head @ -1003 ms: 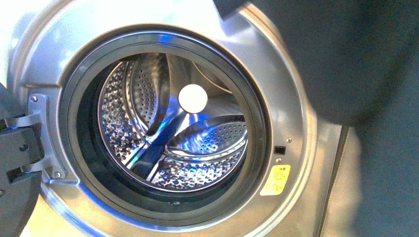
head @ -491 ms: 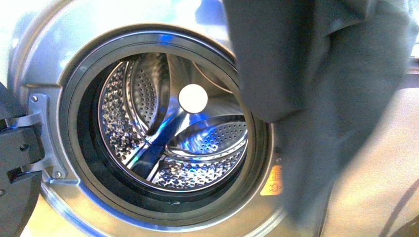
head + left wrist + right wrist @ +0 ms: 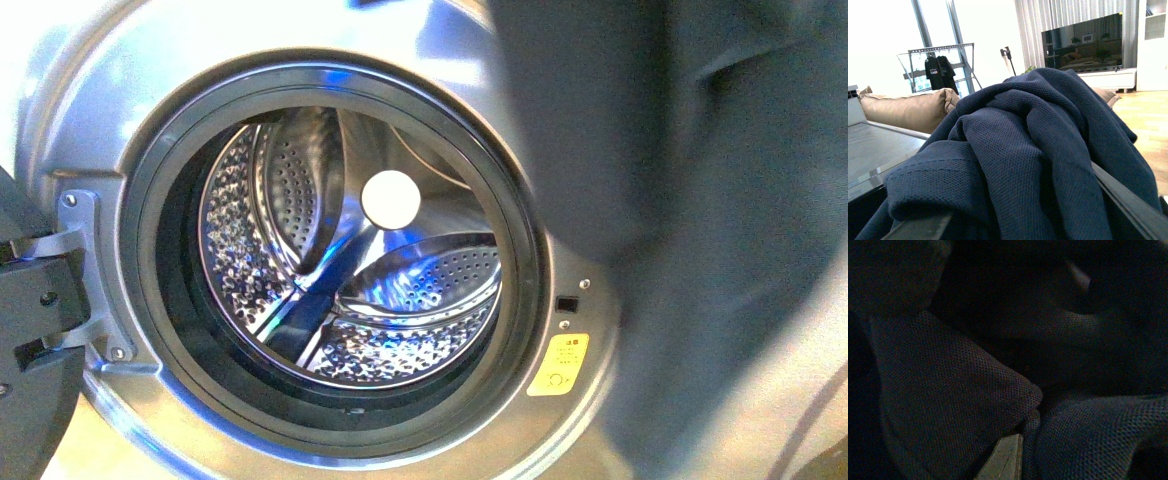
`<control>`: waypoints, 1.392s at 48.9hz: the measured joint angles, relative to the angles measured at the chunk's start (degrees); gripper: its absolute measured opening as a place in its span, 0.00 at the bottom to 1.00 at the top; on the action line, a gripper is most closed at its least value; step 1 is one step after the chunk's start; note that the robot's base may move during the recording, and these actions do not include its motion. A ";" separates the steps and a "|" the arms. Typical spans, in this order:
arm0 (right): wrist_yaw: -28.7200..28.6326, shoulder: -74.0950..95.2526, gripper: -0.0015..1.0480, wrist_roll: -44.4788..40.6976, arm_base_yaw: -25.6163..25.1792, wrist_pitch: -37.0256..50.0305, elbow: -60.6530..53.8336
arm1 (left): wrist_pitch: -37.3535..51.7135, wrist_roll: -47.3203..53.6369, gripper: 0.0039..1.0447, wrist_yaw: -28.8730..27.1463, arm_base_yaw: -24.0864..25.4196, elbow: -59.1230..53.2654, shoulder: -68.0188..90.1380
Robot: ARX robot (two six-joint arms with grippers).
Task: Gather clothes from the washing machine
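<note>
The washing machine (image 3: 90, 90) fills the front view, its round porthole open and its perforated steel drum (image 3: 420, 270) bare inside. The dark navy clothes (image 3: 700, 200) hang blurred at the right, in front of the machine's right side, outside the drum. Neither gripper shows in the front view. In the left wrist view my left gripper (image 3: 1023, 215) is shut on the clothes (image 3: 1038, 130), which are heaped over its dark fingers (image 3: 1128, 200). The right wrist view is dim: my right gripper (image 3: 1013, 450) is shut on the clothes (image 3: 948, 390), which wrap it closely.
The machine's open door and hinge (image 3: 40, 290) stand at the left edge. A yellow sticker (image 3: 558, 365) sits right of the porthole. The left wrist view shows beige cushions (image 3: 903, 110), a drying rack (image 3: 940, 62), a television (image 3: 1083, 42) and wooden floor (image 3: 1148, 115).
The hanging clothes swung left over the porthole's right rim half a second ago, then back right, uncovering the rim and sticker. The drum stays bare.
</note>
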 joint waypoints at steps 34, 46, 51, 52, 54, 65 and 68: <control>-4.44 -15.12 0.06 21.44 -41.07 -2.49 6.47 | 0.02 0.02 0.94 0.13 0.00 0.28 0.00; -22.47 -11.69 0.06 35.50 -63.93 -15.47 12.00 | 0.02 0.00 0.94 0.13 0.00 0.37 -0.02; -29.44 -7.72 0.06 38.45 -71.49 -17.27 12.85 | 0.02 0.00 0.94 0.13 0.00 0.37 -0.02; -30.40 -7.17 0.06 38.42 -72.37 -17.38 12.83 | 0.02 0.02 0.94 0.13 0.00 0.37 -0.02; -32.94 -6.01 0.06 38.16 -73.99 -18.10 12.63 | 0.02 0.02 0.94 0.13 0.00 0.37 -0.02; -42.29 -4.35 0.06 28.41 -75.19 -28.96 3.76 | 0.02 0.02 0.94 0.13 0.00 0.39 -0.02; -42.82 -3.56 0.06 24.81 -74.77 -33.59 0.70 | 0.02 0.02 0.94 0.13 0.00 0.37 -0.02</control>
